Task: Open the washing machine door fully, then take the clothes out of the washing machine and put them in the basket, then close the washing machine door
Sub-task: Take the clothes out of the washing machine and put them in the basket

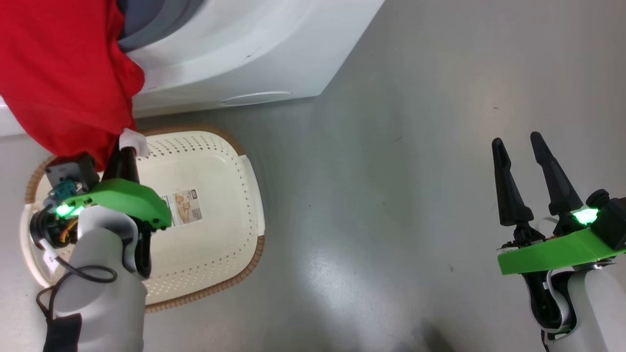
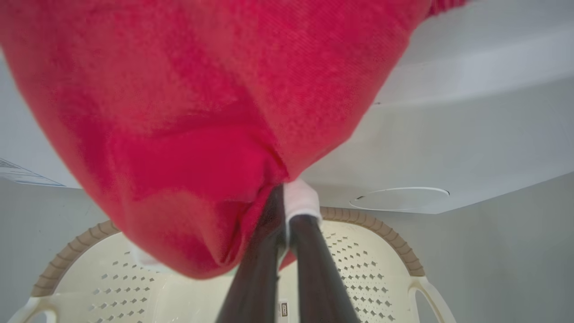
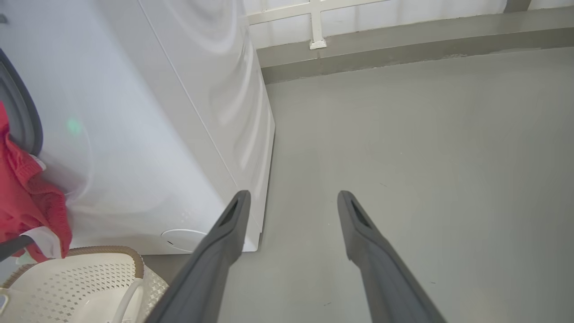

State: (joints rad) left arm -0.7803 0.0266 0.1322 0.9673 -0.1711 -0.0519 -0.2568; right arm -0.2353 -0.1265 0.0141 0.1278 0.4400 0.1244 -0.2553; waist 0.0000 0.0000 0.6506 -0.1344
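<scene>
Head view, upper left of frame: red garment (image 1: 63, 73) hangs in a big bunch, its top against the grey rubber ring (image 1: 151, 24) of the washing machine (image 1: 244, 49). Below it, left claw (image 1: 126, 151) points up the frame, fingers together and clamped on the garment's lower edge beside a white bit of fabric (image 1: 133, 141). Under both, lower left: the cream basket (image 1: 230, 195) on the floor, paper label (image 1: 183, 208) on its bottom, nothing else seen in the part that shows. The garment is above the basket's far end, not in it. Top centre: white washer front, round flap (image 1: 254, 99) low down, just beyond the basket rim. Centre: bare grey floor (image 1: 391, 195). Lower right: right claw (image 1: 517, 138), fingers apart, holding nothing, well apart from washer and basket.

Left wrist view: red garment (image 2: 202, 112) covers the left and centre, pinched where the left claw (image 2: 283, 202) closes, white bit (image 2: 301, 197) at the pinch. Basket rim (image 2: 372, 222) below, washer body (image 2: 471, 134) and flap (image 2: 399, 198) to the right.

Right wrist view: far left, red garment (image 3: 22, 197) hanging out past the grey ring (image 3: 22, 116); basket (image 3: 89, 269) lower left; washer side (image 3: 157, 112) and flap (image 3: 184, 239); right claw (image 3: 293, 195) spread wide over floor (image 3: 426, 157).
</scene>
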